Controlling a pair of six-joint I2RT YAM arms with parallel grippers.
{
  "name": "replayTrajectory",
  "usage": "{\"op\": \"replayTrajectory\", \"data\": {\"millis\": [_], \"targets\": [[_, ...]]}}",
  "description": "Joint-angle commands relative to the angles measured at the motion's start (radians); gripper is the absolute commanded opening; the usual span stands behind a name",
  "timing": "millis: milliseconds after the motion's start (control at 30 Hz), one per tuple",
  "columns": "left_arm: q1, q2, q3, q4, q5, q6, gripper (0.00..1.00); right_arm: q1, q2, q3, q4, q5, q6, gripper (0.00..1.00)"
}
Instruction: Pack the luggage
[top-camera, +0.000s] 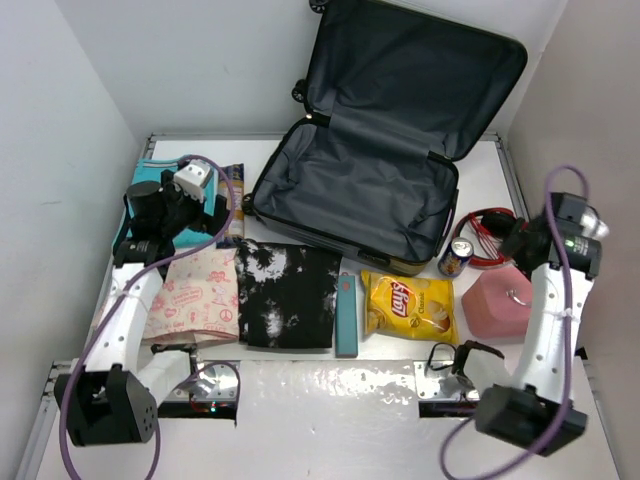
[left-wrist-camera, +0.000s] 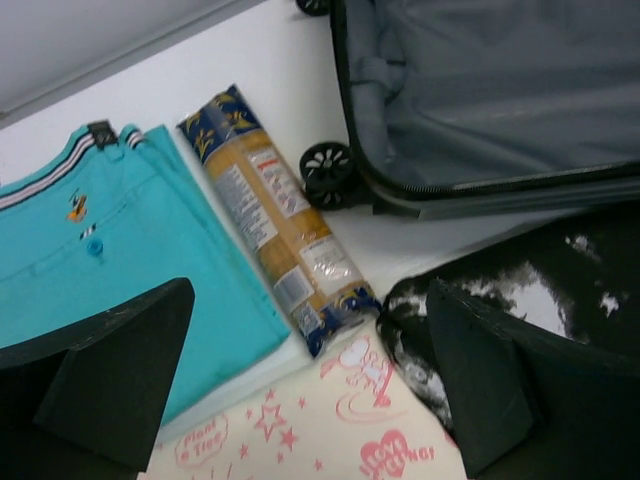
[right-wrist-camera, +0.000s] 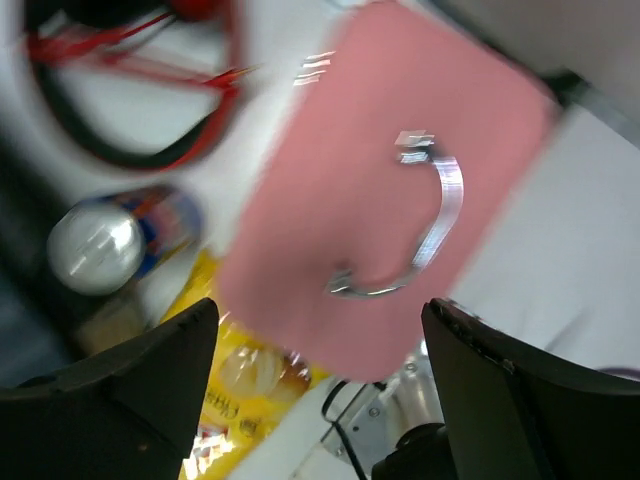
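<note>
The luggage (top-camera: 352, 196) lies open at the back centre, its dark grey lining empty and its lid (top-camera: 420, 75) leaning on the back wall. Its wheel and rim also show in the left wrist view (left-wrist-camera: 480, 110). My left gripper (top-camera: 175, 225) is open and empty. It hovers (left-wrist-camera: 310, 390) over teal shorts (left-wrist-camera: 110, 250) and a long pasta packet (left-wrist-camera: 275, 215), beside a cream pink-print cloth. My right gripper (top-camera: 520, 245) is open and empty (right-wrist-camera: 320, 390) above a pink case (right-wrist-camera: 390, 180) with a metal ring.
Along the front of the luggage lie a black-and-white garment (top-camera: 288, 295), a slim teal case (top-camera: 346, 315), a yellow chip bag (top-camera: 408, 305), a soda can (top-camera: 456, 257) and red headphones (top-camera: 490, 232). White walls close in both sides.
</note>
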Motion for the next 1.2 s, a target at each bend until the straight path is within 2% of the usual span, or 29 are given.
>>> {"op": "replayTrajectory", "data": {"millis": [0, 67, 100, 200, 300, 533, 900, 1167], "targets": [[-0.003, 0.040, 0.006, 0.206, 0.086, -0.060, 1.00, -0.138, 0.008, -0.017, -0.020, -0.017, 0.090, 0.81], [-0.004, 0.062, -0.002, 0.234, 0.088, -0.092, 1.00, -0.166, 0.013, -0.037, 0.001, 0.017, 0.119, 0.78], [-0.003, 0.074, -0.007, 0.287, 0.086, -0.098, 1.00, -0.175, 0.019, -0.051, 0.019, 0.050, 0.119, 0.73], [-0.004, 0.088, -0.037, 0.317, 0.068, -0.106, 1.00, -0.178, 0.042, -0.054, 0.070, 0.106, 0.127, 0.66], [-0.004, 0.093, -0.051, 0.299, 0.060, -0.088, 1.00, -0.178, 0.071, -0.036, 0.056, 0.140, 0.156, 0.59], [-0.006, 0.041, -0.022, 0.253, 0.048, -0.012, 1.00, -0.178, -0.016, -0.186, 0.185, 0.199, 0.153, 0.49], [-0.010, -0.056, 0.059, 0.098, 0.028, 0.005, 1.00, -0.178, -0.051, -0.282, 0.233, 0.344, 0.170, 0.50], [-0.010, -0.087, 0.066, 0.078, 0.008, 0.028, 0.99, -0.178, -0.088, -0.373, 0.262, 0.276, 0.209, 0.49]]}}
